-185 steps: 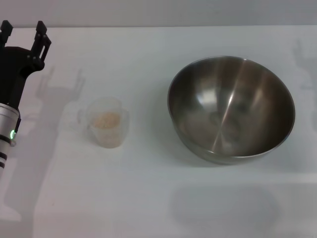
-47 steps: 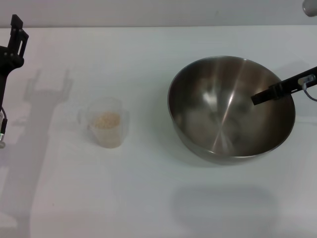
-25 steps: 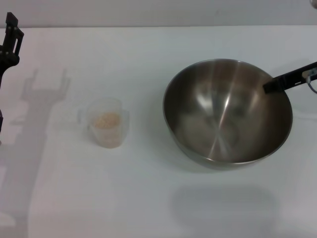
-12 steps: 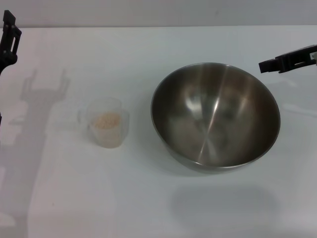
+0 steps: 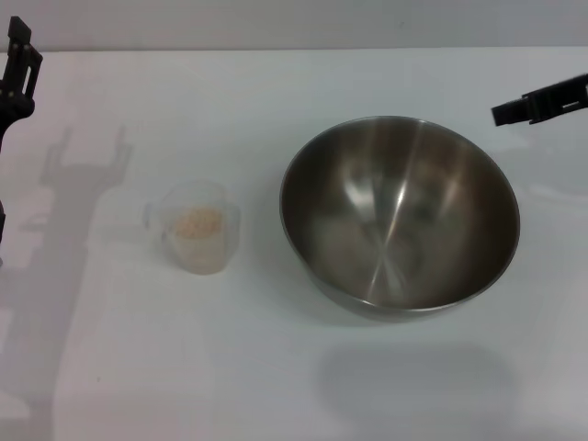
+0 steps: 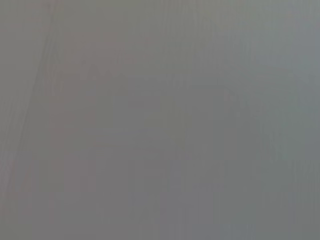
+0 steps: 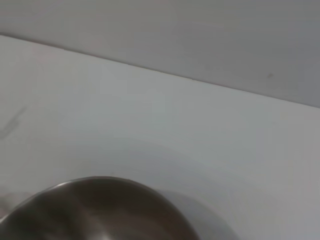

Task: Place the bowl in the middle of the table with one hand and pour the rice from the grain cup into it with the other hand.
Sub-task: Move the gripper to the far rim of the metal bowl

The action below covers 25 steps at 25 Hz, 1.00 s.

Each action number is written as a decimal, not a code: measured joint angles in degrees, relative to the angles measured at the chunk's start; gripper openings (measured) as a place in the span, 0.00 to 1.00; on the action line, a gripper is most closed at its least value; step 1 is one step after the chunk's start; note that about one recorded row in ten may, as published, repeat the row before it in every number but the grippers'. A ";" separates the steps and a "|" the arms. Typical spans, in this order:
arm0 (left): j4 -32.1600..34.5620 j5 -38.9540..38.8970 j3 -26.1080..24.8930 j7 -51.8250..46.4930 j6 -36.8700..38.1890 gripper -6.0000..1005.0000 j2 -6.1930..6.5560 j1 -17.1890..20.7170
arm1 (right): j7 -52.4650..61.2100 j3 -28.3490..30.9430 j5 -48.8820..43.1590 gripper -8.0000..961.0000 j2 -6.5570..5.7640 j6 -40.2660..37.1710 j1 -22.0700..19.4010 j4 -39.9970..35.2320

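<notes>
Your bench (image 5: 294, 386) is a plain white top, and the bowl (image 5: 400, 216) is the landmark here: it sits upright on the bench, slightly right of the middle, its shiny steel inside bare of any grains. In the right wrist view you see only a curved part of the bowl's rim (image 7: 100, 181), with white bench behind it and a grey wall beyond. Well to the left of the bowl, apart from it, the grain cup (image 5: 197, 237) stands upright on the bench with its handle on the side turned away from the bowl. The rice (image 5: 198, 221) lies inside the cup as a small pale heap, none of it in the bowl or on the bench. Your right tool (image 5: 542, 102) hangs beyond the bowl's far right rim, clear of the metal and touching nothing; only a dark bar of it reaches into the head view, so you cannot tell whether it is apart or together. Your left tool (image 5: 18, 69) is far to the left of the bowl, past the cup, at the edge of the head view, its fingers apart. The left wrist view gives you only flat grey.
</notes>
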 joint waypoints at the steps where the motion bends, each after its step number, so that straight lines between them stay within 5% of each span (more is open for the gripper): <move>1: 0.00 0.00 0.00 0.00 0.00 0.74 0.00 0.00 | -0.01 -0.34 -0.07 0.09 0.01 0.42 0.47 0.20; 10: 0.25 -0.15 0.12 0.00 1.03 0.74 -0.07 0.74 | 1.47 -5.90 -4.43 0.24 0.76 0.57 2.37 0.82; 15: 0.25 -0.17 0.24 0.00 1.25 0.74 -0.07 0.89 | 2.16 -6.38 -4.61 0.49 0.76 0.75 2.45 -0.09; 25: 0.79 -0.25 0.27 0.00 1.27 0.74 -0.07 0.86 | 2.32 -10.12 -6.83 0.47 0.84 -2.60 2.75 6.05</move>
